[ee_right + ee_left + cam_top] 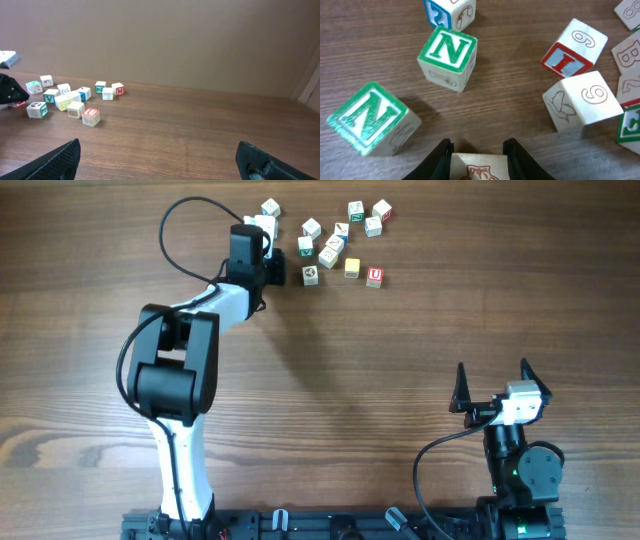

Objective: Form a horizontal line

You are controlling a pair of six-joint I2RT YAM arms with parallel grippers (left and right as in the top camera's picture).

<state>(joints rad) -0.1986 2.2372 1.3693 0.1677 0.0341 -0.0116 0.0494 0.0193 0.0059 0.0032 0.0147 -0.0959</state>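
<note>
Horizontal line [310, 276] is, by my reading, only part built. Two of its white cubes lie loose on the table [420, 330]: the green-marked cube [311, 275] and the red U cube [374, 277], roughly level with each other but apart. The third, the brown-picture cube [479, 170], is pinched between the fingers of the left gripper [478, 149], low over the wood just left of the green-marked cube. That suits setting it down at that end of the row, or carrying it into the gap.

The gap is not quite free. The yellow cube [352, 268] sits just beyond it, near the red U cube, so a cube slid in there could nudge it. In front of the left fingers stand two green N cubes [447, 55] [367, 117], with a red I cube [572, 50] and a 9 cube [582, 102] to one side (all close enough to be bumped on a forward push).

Toward the robot the wood is bare and wide, the easier side for lining up. The far cluster lies close to the table's back edge. The right gripper [495, 385] hangs spread wide, well away, holding nothing.
</note>
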